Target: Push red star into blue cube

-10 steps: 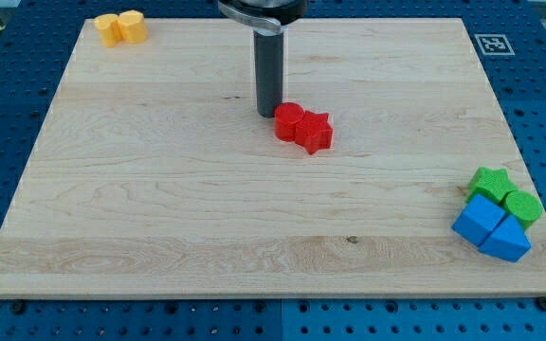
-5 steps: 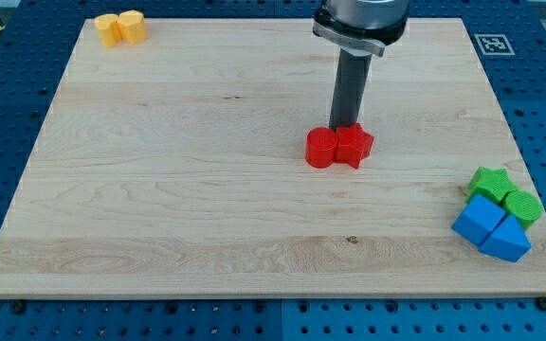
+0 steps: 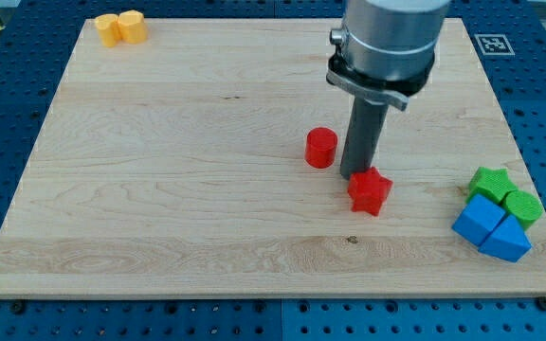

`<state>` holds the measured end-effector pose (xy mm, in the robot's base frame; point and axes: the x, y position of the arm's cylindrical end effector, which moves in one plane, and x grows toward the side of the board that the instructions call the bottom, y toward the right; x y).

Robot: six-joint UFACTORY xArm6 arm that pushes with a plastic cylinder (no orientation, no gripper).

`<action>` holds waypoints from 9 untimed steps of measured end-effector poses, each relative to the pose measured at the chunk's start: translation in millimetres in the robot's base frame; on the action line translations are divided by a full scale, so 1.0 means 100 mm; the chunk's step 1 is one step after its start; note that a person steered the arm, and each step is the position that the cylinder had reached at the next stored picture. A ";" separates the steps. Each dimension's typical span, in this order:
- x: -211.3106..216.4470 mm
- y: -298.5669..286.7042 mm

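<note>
Wooden board, my tip touching red star, blue cube well right, no gripper fitted

Pale, matt wooden board

A small red star lies flat on a wooden board, right of centre in the frame. A blue cube sits well apart at the lower right, near the board's right edge
</note>
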<state>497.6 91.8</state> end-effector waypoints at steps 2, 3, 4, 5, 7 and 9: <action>0.40 0.05; 0.44 -0.09; 0.63 -0.17; 0.85 -0.14; 0.79 -0.19; 0.65 -0.15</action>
<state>562.9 77.0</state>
